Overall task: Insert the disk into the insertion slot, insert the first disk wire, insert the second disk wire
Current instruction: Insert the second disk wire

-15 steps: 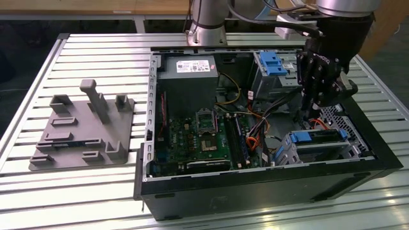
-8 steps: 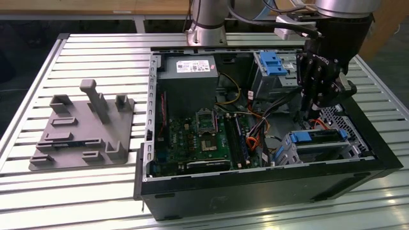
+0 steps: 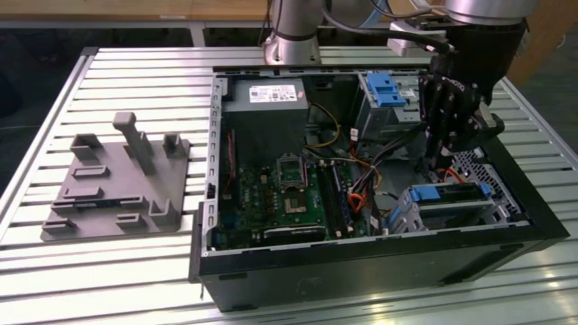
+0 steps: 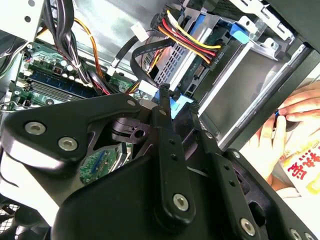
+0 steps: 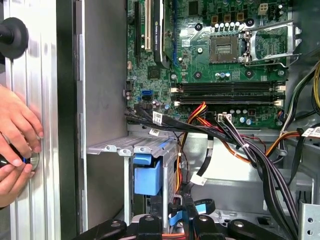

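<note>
open computer case (image 3: 361, 264) on a slatted metal table (image 3: 135, 68), with the arm's gripper (image 3: 435, 161) lowered inside it at the exterior view's right. the fingertips sit just above the silver drive cage, the insertion slot (image 3: 451, 206), in the near right corner of the case. the disk (image 3: 449, 193) lies in that slot, its blue frame showing at both ends. in the second wrist view the fingers (image 4: 167, 135) stand close together on the end of a flat black cable at the disk's end face; whether they actually clamp it cannot be told.

surroundings: a bundle of red, yellow and black wires (image 4: 187, 42) ends in a black plug seated in the cage just beyond the fingertips. a thick black cable bundle (image 5: 250, 150) crosses between the green circuit board (image 5: 220, 50) and the cage, crowding the gripper's side. a taller grey cage with a blue latch (image 3: 386, 88) stands at the far right of the case, the power supply box (image 3: 267, 95) to its left. outside the case, a grey fixture plate (image 3: 118, 186) rests on the table at the exterior view's left. a person's hands (image 5: 17, 145) rest on the table beside the case wall.
</note>
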Tool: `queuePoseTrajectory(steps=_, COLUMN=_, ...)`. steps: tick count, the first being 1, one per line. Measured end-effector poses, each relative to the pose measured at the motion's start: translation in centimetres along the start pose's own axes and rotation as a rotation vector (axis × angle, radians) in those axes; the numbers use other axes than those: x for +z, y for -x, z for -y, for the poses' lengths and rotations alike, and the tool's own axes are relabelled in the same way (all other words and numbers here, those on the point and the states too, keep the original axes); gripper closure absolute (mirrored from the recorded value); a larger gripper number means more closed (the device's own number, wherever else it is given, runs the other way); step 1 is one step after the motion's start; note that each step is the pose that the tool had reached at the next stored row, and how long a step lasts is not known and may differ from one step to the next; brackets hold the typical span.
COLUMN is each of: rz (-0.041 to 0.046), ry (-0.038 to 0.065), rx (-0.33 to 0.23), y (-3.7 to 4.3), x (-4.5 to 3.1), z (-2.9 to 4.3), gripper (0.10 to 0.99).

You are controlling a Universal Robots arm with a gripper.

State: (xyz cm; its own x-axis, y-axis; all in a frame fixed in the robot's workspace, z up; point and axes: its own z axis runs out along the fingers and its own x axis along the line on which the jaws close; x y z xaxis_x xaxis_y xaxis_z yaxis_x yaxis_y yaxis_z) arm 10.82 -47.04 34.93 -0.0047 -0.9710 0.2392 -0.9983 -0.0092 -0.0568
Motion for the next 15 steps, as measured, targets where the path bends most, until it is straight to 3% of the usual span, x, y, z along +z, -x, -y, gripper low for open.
queuePoseTrajectory(steps=12, rz=-0.0057, ry=0.01, rx=-0.003, y=0.3, x=0.04, z=0.06, gripper=0.8)
queuePoseTrajectory(steps=13, rz=-0.0074, ry=0.01, rx=-0.003, y=0.35, x=0.03, z=0.07, gripper=0.871)
queuePoseTrajectory(steps=15, rz=-0.0109, ry=0.011, rx=-0.004, y=0.43, x=0.03, z=0.09, gripper=0.871)
